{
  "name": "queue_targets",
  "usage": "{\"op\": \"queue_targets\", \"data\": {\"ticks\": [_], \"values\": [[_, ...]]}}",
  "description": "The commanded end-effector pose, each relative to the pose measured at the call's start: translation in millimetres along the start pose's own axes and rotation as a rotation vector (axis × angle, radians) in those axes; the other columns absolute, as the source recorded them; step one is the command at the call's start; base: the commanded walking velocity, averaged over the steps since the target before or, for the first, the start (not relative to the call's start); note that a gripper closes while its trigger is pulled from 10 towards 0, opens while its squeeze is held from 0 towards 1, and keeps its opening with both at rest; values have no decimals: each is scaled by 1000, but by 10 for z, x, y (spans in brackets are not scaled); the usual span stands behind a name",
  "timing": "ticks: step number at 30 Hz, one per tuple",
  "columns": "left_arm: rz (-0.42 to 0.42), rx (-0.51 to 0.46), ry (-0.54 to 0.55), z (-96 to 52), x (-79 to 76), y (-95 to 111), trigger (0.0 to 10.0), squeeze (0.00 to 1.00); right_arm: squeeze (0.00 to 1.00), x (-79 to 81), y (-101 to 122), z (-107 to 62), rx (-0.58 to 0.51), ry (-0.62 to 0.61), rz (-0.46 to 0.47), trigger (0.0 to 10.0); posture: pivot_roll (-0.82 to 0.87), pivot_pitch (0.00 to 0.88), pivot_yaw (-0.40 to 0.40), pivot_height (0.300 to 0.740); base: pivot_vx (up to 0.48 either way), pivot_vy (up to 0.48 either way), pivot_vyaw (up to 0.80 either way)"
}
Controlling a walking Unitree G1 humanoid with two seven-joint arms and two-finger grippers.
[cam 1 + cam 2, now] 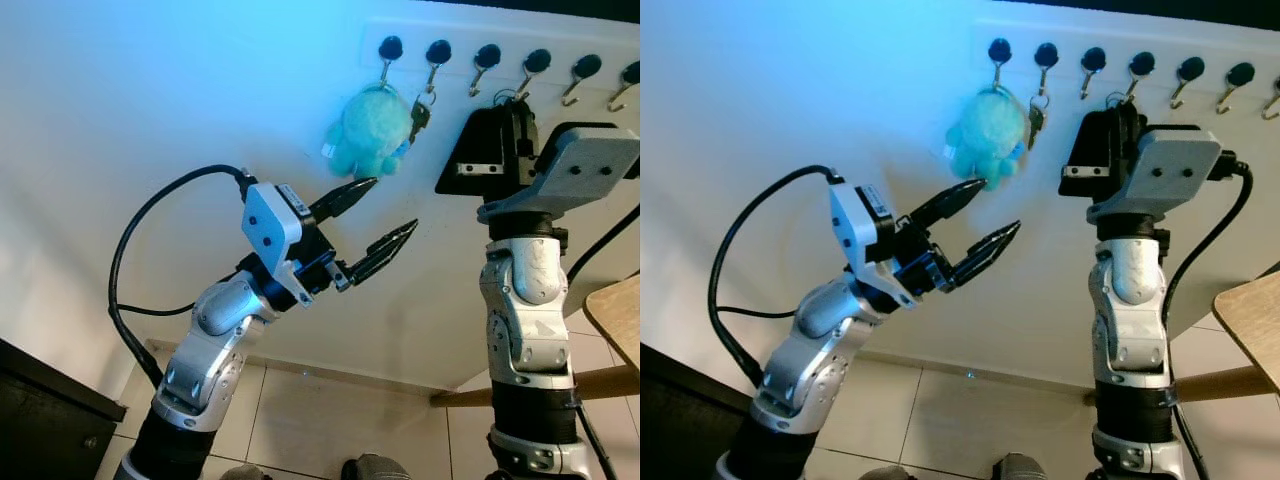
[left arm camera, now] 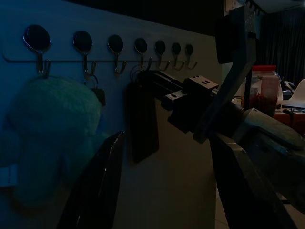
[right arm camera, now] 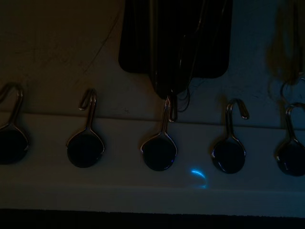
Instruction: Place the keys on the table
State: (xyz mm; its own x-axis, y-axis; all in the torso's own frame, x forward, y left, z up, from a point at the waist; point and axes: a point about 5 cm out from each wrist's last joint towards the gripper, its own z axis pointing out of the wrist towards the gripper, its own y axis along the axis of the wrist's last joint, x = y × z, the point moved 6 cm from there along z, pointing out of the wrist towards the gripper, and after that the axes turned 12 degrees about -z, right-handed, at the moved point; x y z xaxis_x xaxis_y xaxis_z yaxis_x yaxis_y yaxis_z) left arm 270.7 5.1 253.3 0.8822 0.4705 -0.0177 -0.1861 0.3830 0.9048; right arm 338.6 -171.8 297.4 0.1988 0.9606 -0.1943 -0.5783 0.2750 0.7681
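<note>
A white hook rack runs along the wall. A teal plush keychain hangs from its first hook, with a small dark key on the hook beside it. My right gripper is raised to the fourth hook, fingers together at the ring of keys carrying a black flat tag. In the right wrist view the tag lies behind the fingers, whose tips meet at the hook. My left gripper stands open just below the plush, apart from it, holding nothing.
A wooden table corner and its rail stand at the right. A black cabinet sits low on the left. Tiled floor lies below the wall. Several hooks to the right hang bare.
</note>
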Motion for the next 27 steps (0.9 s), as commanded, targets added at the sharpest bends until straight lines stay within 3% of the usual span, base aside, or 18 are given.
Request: {"op": "queue_targets", "data": {"ticks": [1,3,7,8,12,13,14,20,27], "values": [[13,19,-16,-14,-44,-15,10000,0,0,175,189,23,-61,59,25,1059,23,121,-22,740,0,0,0],[13,21,-16,-14,-45,-17,10000,0,0,212,166,-1,-49,67,30,2824,23,122,-22,740,0,0,0],[13,22,-17,-14,-47,-19,10000,0,0,245,132,-33,-33,75,32,2902,23,122,-22,740,0,0,0],[13,24,-16,-15,-47,-20,10000,0,0,259,57,-90,1,75,32,3412,24,124,-23,740,0,0,0],[13,25,-16,-17,-46,-21,10000,0,0,262,-20,-152,35,72,35,3804,24,124,-23,740,0,0,0],[14,26,-15,-17,-45,-21,10000,0,0,265,-70,-193,54,76,30,5373,24,124,-23,740,0,0,0],[15,25,-14,-16,-43,-21,10000,0,0,262,-101,-216,66,77,26,9647,24,124,-23,740,0,0,0],[21,18,-8,-9,-26,-6,10000,0,0,235,-127,-245,78,73,14,10000,21,125,-18,740,0,0,0],[21,17,-10,-5,-25,0,10000,0,0,237,24,-156,21,72,23,10000,23,125,-17,740,0,0,0]]}}
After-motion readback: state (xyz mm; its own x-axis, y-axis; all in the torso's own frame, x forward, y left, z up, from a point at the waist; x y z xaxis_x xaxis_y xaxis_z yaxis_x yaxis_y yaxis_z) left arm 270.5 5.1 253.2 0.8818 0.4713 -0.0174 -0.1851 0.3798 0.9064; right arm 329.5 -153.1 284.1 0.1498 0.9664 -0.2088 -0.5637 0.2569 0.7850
